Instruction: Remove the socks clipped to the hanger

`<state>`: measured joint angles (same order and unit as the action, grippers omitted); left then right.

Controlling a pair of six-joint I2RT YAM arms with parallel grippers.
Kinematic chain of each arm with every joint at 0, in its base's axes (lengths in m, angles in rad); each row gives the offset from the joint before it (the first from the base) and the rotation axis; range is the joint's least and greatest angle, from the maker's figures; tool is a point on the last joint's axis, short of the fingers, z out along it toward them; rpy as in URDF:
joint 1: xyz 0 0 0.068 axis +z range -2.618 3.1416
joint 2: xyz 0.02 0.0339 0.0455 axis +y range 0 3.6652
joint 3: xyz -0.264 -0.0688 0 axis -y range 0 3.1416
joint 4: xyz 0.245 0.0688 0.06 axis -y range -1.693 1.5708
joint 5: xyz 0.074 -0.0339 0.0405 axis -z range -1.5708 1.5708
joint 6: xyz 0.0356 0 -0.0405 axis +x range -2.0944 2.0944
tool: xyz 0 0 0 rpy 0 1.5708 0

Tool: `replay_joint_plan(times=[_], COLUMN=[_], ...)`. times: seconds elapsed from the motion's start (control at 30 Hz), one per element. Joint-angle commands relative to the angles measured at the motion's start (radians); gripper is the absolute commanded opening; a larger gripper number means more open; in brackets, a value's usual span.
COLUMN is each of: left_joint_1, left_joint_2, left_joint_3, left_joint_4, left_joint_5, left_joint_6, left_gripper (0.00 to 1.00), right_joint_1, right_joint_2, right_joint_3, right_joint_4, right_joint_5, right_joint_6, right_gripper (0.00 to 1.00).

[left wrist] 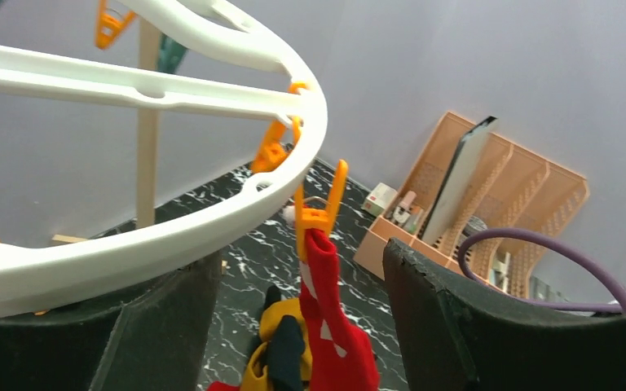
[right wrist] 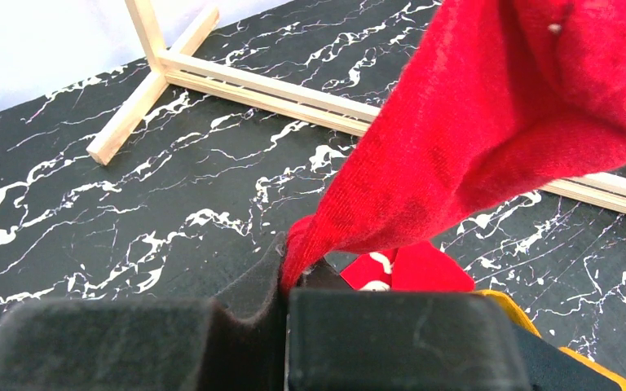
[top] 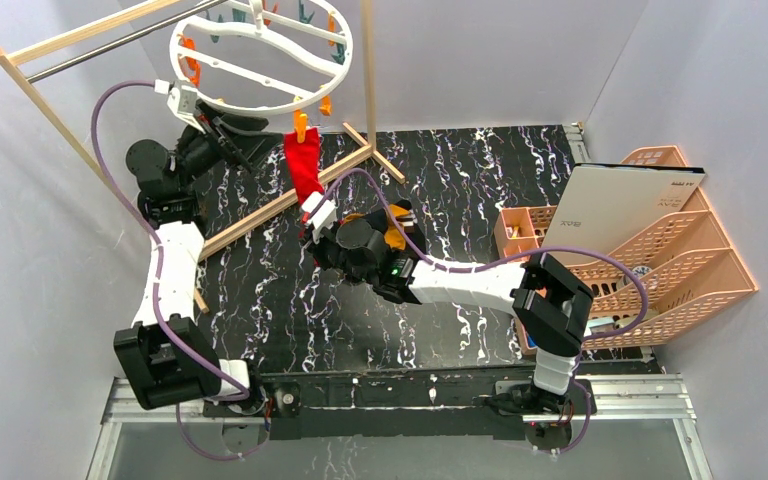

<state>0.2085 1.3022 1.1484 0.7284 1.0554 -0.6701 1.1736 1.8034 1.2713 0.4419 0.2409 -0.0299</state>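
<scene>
Right gripper (right wrist: pixel 285 283) pinches the clipped red sock (right wrist: pixel 489 138)

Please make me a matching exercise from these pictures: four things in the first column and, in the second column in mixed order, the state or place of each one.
Column one:
1. red sock
2. right end effector
3. left end effector
4. peach desk organizer

Column two:
A. open, close to the rim of the white hanger
B. standing at the right side of the table
C. hanging from an orange clip
D. shut on the lower end of the red sock

Right pairs: 1-C; 2-D; 3-A; 4-B
</scene>
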Motion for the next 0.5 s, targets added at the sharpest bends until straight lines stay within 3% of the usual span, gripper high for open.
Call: replay_joint_plan(times=[0.0,0.47], left_joint_1=[-0.038,-0.127], left_joint_2=[-0.008,-0.034], left_joint_3=[-0.011,-0.049], left_joint_4=[0.169,0.172], left_joint_5=[0.071,0.051], left_joint_6=[-0.11,-0.096], left_gripper=[0.71,0.76], right_joint_1=[0.006,0.025], right_joint_2=[-0.016,0.017], right_joint_3=[0.04,0.063], right_joint_4=[0.007,-0.012], right_joint_5=[0.007,0.01], right_joint_6=[-0.007,-0.002], right_gripper=[0.01,0.01])
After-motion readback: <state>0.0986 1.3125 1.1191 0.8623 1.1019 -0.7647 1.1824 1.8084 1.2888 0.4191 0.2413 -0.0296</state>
